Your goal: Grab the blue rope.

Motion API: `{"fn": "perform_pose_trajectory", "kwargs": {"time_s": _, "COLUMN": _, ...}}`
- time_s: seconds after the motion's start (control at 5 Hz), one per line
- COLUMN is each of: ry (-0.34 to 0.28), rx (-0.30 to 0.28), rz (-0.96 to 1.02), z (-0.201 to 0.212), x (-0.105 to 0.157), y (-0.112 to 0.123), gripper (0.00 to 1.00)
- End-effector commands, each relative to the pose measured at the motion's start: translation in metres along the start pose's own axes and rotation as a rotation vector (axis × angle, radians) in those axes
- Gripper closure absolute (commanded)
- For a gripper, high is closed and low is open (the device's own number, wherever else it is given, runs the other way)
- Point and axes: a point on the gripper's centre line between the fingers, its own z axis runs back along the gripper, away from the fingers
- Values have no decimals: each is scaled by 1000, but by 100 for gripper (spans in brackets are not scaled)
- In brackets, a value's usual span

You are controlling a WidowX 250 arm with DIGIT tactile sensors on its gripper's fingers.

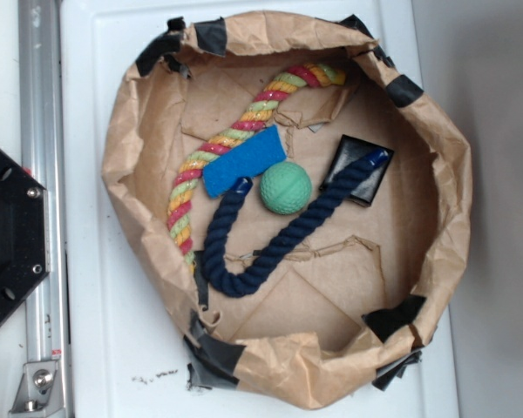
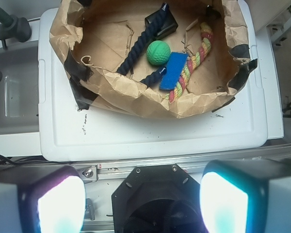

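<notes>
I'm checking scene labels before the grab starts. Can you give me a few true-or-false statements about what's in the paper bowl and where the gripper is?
1. The blue rope is bent in a U. True.
2. The green ball lies outside the paper bowl. False: it sits inside, within the rope's bend.
3. One rope end rests on the black square. True.
4. The gripper is shut on the rope. False: it is open, away from the bowl.
5. The blue pad overlaps the striped rope. True.

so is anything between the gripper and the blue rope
Yes: the paper wall of the bin rises between the open gripper and the blue rope. Inside, the green ball sits in the rope's U and the blue pad touches one end.
</notes>
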Motion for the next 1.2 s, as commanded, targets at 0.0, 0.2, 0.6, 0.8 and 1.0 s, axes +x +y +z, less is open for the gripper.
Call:
{"fn": "perform_pose_trajectory", "kwargs": {"time_s": 0.0, "ry": 0, "rx": 0, "rz": 0, "z": 0, "x": 0, "y": 0, "gripper": 0}}
{"fn": "perform_pose_trajectory", "kwargs": {"time_s": 0.2, "ry": 8, "rx": -8, "rz": 202, "z": -22, "x": 48, "y": 7, "gripper": 0}}
{"fn": "perform_pose_trajectory", "kwargs": {"time_s": 0.6, "ry": 7, "rx": -4, "rz": 512, "z": -104, "x": 132, "y": 4, "gripper": 0}}
{"fn": "perform_pose_trajectory", "kwargs": {"time_s": 0.8, "ry": -78, "rx": 112, "rz": 488, "z": -136, "x": 143, "y": -12, "gripper": 0}}
{"fn": "perform_pose_trajectory", "kwargs": {"time_s": 1.0, "ry": -82, "rx": 77, "rz": 410, "z": -175, "x": 149, "y": -24, "gripper": 0}}
